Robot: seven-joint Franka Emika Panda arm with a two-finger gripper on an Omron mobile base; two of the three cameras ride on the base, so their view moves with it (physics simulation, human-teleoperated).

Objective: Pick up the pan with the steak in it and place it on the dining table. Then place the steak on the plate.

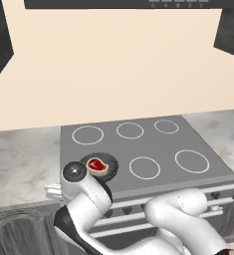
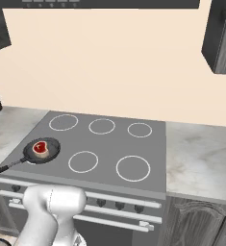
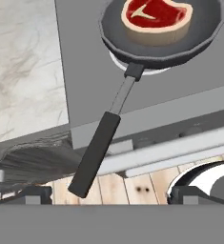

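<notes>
Support: grey stove top (image 1: 153, 144) with six ringed burners; marbled counter (image 1: 19, 164) on either side
On stove: black pan (image 1: 108, 167) on front-left burner; handle overhangs front edge
In pan: steak (image 1: 97, 166)

steak (image 3: 155, 20) in pan (image 3: 132, 47), stove (image 2: 105, 144) front-left

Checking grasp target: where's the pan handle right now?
The pan sits on the stove's front-left burner with the steak in it. Its handle sticks out past the stove's front edge, toward the gripper.
</notes>
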